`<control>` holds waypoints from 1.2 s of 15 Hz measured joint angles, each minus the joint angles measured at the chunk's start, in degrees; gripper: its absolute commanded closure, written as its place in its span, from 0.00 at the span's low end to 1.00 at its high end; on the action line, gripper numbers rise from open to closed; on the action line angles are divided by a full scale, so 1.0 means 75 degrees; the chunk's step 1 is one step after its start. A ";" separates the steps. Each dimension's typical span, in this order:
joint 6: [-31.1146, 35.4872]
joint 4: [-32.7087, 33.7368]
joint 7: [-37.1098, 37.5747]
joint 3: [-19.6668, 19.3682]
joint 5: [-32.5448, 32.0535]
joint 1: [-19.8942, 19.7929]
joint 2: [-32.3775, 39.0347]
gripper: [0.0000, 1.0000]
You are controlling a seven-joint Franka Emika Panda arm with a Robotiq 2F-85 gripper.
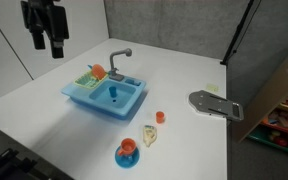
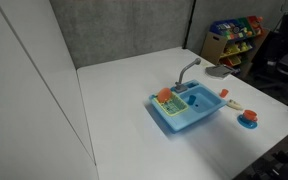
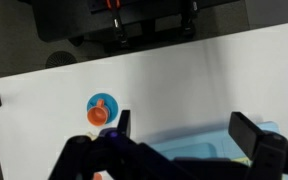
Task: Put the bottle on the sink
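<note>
The bottle [image 1: 150, 135], pale cream, lies on the white table in front of the sink, apart from it; it also shows small in an exterior view [image 2: 232, 104]. The light-blue sink [image 1: 106, 97] with its grey faucet stands mid-table and shows in both exterior views [image 2: 189, 110]. My gripper [image 1: 48, 46] hangs high above the table, up and to the left of the sink, far from the bottle. In the wrist view the gripper [image 3: 184, 130] is open and empty, with the sink [image 3: 189, 147] below it.
An orange cup on a blue plate [image 1: 128, 152] stands near the table's front edge and shows in the wrist view [image 3: 101, 110]. A tiny orange cup [image 1: 160, 117] sits by the bottle. A grey flat object [image 1: 214, 105] lies at the table's right edge. Shelves with toys [image 2: 234, 35] stand beyond.
</note>
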 measured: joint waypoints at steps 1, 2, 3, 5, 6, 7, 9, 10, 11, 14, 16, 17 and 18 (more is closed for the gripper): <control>0.0000 -0.0001 0.0011 0.0000 0.0000 0.0004 0.0010 0.00; 0.0006 0.0000 0.0043 0.0000 0.0000 0.0013 0.0016 0.00; 0.0022 0.0004 0.0097 0.0002 0.0000 0.0028 0.0023 0.00; 0.0044 0.0039 0.0241 0.0025 0.0000 0.0066 0.0043 0.00; 0.0053 0.0070 0.0334 0.0051 0.0000 0.0090 0.0058 0.00; 0.0067 0.0106 0.0426 0.0084 0.0000 0.0115 0.0072 0.00; 0.0097 0.0216 0.0638 0.0152 0.0000 0.0206 0.0109 0.00; 0.0107 0.0279 0.0741 0.0195 0.0000 0.0253 0.0132 0.00; 0.0112 0.0355 0.0854 0.0242 0.0000 0.0299 0.0164 0.00; 0.0120 0.0626 0.1136 0.0381 0.0001 0.0455 0.0332 0.00; 0.0285 0.0795 0.1212 0.0463 0.0001 0.0558 0.0500 0.00; 0.0511 0.0848 0.1214 0.0500 0.0000 0.0609 0.0594 0.00; 0.0765 0.0881 0.1212 0.0528 -0.0008 0.0658 0.0688 0.00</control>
